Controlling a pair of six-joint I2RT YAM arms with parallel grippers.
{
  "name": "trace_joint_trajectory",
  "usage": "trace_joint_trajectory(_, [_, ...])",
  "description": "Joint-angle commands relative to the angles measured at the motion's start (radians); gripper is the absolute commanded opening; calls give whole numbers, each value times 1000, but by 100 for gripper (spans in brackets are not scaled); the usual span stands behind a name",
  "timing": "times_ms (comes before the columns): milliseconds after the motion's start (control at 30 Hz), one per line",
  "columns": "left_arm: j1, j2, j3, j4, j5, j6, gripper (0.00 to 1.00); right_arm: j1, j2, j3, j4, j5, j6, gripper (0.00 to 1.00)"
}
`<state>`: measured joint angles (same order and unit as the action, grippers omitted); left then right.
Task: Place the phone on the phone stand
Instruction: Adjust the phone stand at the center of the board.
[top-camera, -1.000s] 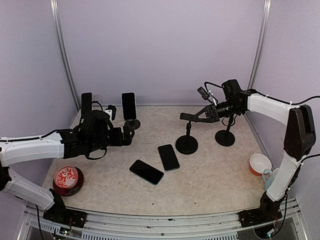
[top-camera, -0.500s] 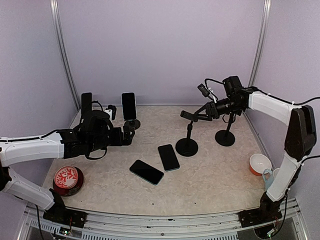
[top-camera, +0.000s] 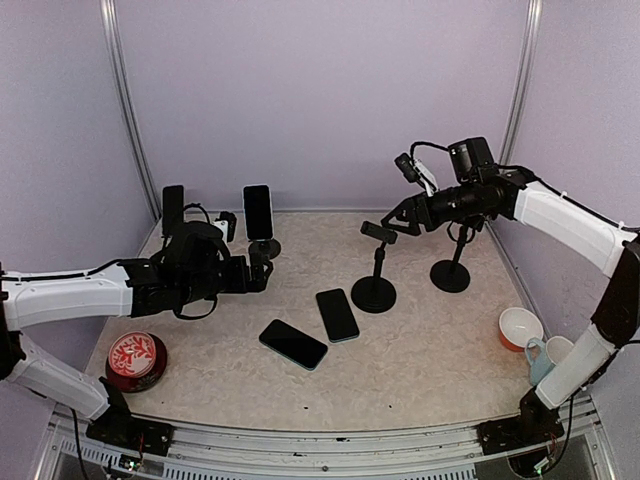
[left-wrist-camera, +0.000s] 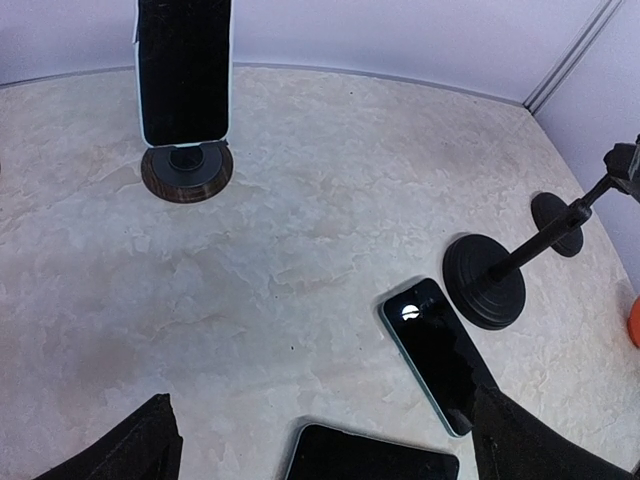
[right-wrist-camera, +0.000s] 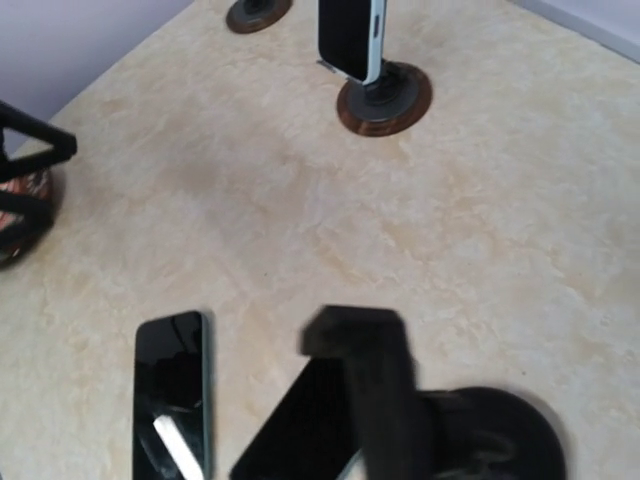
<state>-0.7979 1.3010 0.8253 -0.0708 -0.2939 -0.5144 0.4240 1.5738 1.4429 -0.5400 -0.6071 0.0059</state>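
Well, the phone (top-camera: 337, 314) is lying flat just beside the base of the stand (top-camera: 373, 293), with nothing gripping it. My right gripper (top-camera: 400, 218) is hovering at the stand's top and, I judge, risking a knock that topples it; how far it is gaping I cannot tell. My left gripper (top-camera: 259, 268) is gaping wide, empty.

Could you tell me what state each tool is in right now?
Left tool: open, holding nothing.
Right tool: cannot be told; its fingers do not show in its wrist view and are too small from above.
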Motion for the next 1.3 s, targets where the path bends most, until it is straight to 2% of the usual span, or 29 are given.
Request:
trace_joint_trajectory(0, [-4, 11, 1, 32, 9, -3, 99, 61, -91, -37, 34, 230, 125, 68])
trace_joint_trajectory(167, [-5, 19, 0, 40, 12, -4, 99, 124, -157, -103, 58, 466, 202, 68])
trace_joint_trajectory(433, [-6, 34, 0, 51, 20, -9, 99, 197, -199, -211, 140, 624, 286, 58])
trace_joint_trajectory(700, [-6, 37, 6, 48, 15, -3, 99, 224, -207, -273, 220, 661, 316, 50])
trace_joint_trajectory(1267, [-6, 36, 7, 42, 11, -1, 99, 257, -141, -263, 234, 670, 325, 47])
